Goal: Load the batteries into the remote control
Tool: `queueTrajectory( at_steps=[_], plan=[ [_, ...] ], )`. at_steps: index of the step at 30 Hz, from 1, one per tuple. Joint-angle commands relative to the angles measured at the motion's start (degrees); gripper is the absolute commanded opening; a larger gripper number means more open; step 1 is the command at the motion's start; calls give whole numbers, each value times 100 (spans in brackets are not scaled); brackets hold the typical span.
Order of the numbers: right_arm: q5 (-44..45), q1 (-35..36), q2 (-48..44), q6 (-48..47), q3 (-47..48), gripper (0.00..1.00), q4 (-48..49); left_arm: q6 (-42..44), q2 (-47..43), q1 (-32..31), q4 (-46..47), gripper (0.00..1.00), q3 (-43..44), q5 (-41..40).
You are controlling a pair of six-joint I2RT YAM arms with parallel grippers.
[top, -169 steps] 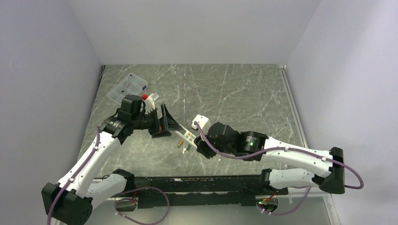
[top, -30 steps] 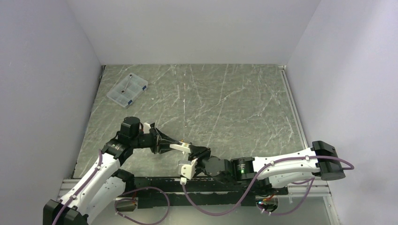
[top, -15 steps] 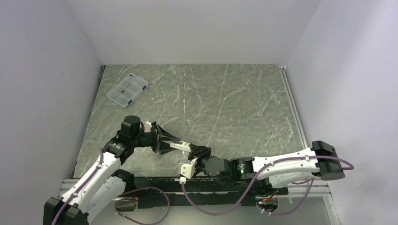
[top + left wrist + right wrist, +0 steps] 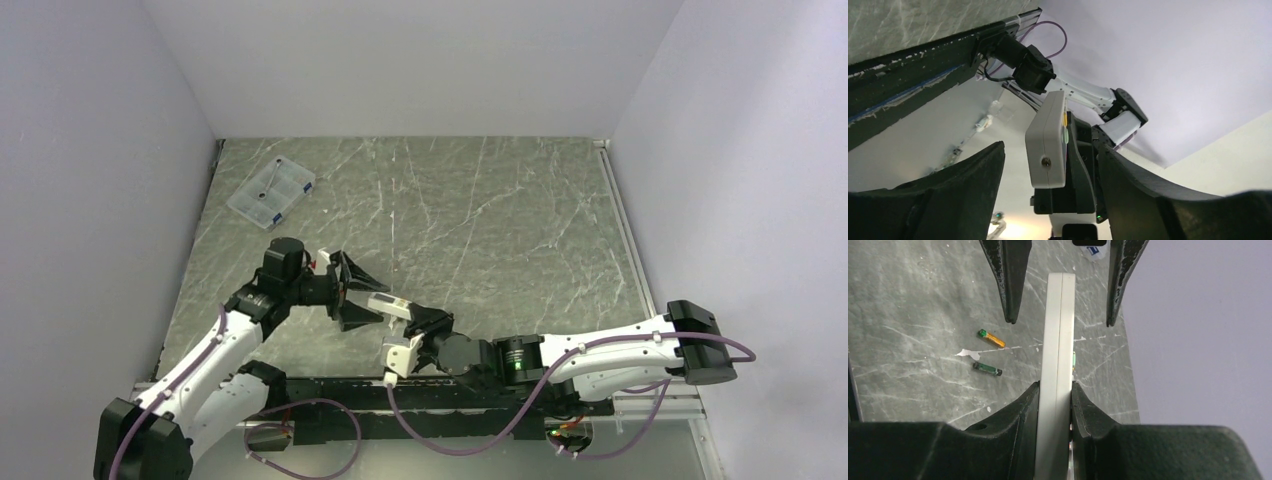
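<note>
My right gripper [image 4: 412, 316] is shut on the slim white remote control [image 4: 391, 305] and holds it edge-on above the table; its fingers [image 4: 1028, 410] clamp both flat faces. My left gripper [image 4: 378, 298] is open, with its fingers [image 4: 1009, 285] on either side of the remote's far end and not touching it. In the left wrist view the remote [image 4: 1046, 142] hangs between my spread jaws. The copper-orange battery [image 4: 992, 338] and the dark green battery [image 4: 987, 369] lie loose on the table below the remote. Both are hidden in the top view.
A clear plastic compartment box [image 4: 271, 190] lies at the far left of the grey marble table [image 4: 500, 220]. The black mounting rail [image 4: 440, 395] runs along the near edge. White walls close in the left, back and right.
My left gripper has opened and let go of the remote. My right gripper still holds the remote in about the same place.
</note>
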Motion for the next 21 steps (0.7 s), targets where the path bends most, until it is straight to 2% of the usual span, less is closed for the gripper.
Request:
queueTrajectory(
  at_steps=[1,4,10,13,16,17,21],
  plan=[
    [440,25,-193,232,76,0,-133,782,128,-1,-211,77,474,191],
    [539,23,-273,382,74,0,-236,1270,163,-6,-720,84,747,-42],
    [514,-90,-512,883,176,0,-702,1978,366,-2,-1205,86,1054,-149],
    [400,-159,-579,1213,261,0,-956,2414,475,-2,-1458,91,1285,-276],
    [276,-294,-576,1623,446,0,-1307,2766,529,-2,-1746,91,1536,-483],
    [212,-346,-558,1755,516,0,-1513,2871,523,-1,-1843,98,1621,-593],
    [-249,-702,-567,2325,744,0,-1955,3056,454,-1,-1866,99,1754,-784]
  ],
)
